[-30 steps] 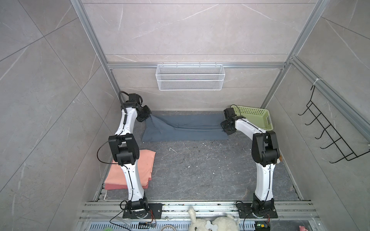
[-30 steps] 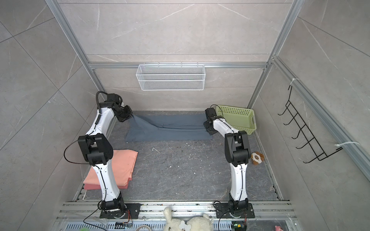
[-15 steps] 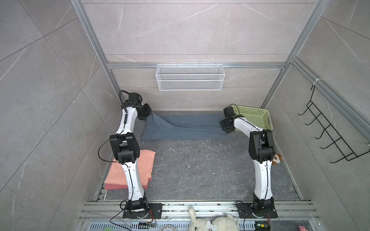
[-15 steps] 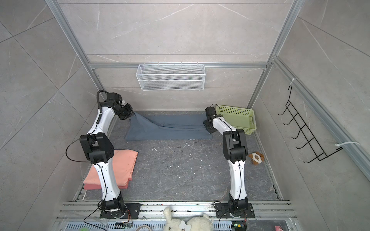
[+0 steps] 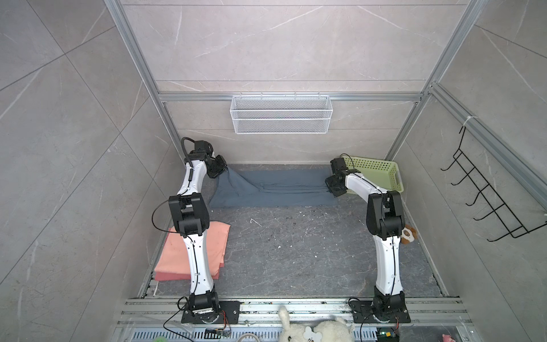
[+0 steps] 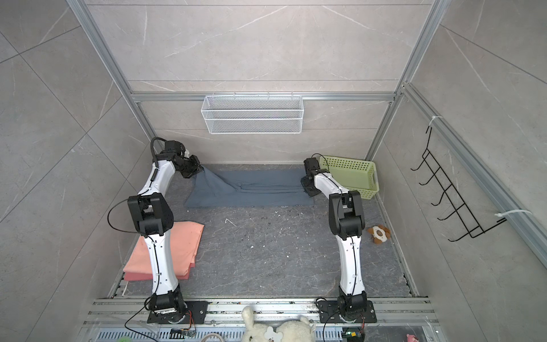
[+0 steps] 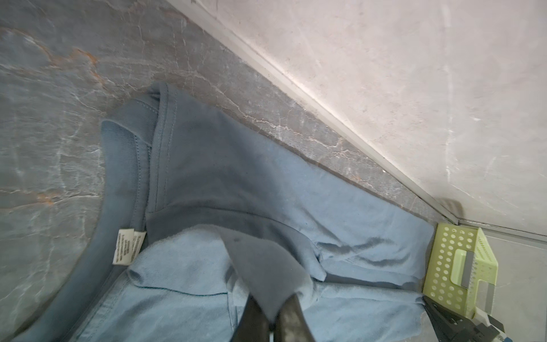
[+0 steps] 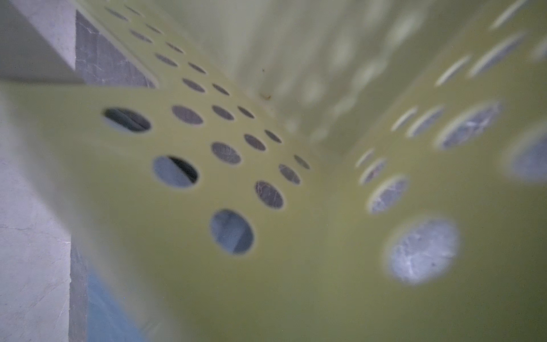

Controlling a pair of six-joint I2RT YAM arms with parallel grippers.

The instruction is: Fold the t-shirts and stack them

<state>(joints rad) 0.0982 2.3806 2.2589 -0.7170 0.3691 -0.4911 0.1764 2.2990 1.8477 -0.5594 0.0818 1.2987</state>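
Observation:
A slate blue-grey t-shirt [image 5: 275, 189] [image 6: 254, 189] lies as a long band across the far end of the table. My left gripper [image 5: 225, 171] [image 6: 201, 171] holds its far-left corner lifted off the table. In the left wrist view the gripper [image 7: 273, 321] is shut on a fold of this shirt [image 7: 222, 177]. My right gripper [image 5: 330, 186] [image 6: 305, 185] sits at the shirt's right end, where creases run toward it; its jaws are hidden. A stack of folded salmon-pink t-shirts [image 5: 174, 254] [image 6: 183, 242] lies at the near left, behind the left arm.
A pale green perforated basket [image 5: 381, 174] [image 6: 355, 177] [image 7: 461, 260] stands at the far right, touching the right wrist; its wall [image 8: 296, 207] fills the right wrist view. A brown-and-white plush toy [image 5: 410, 234] [image 6: 379, 234] lies by the right wall. A wire basket [image 5: 280, 118] hangs on the back wall.
The right arm's elbow has swung a little to the left. Both grippers stay nearly in place at the two ends of the blue-grey shirt.

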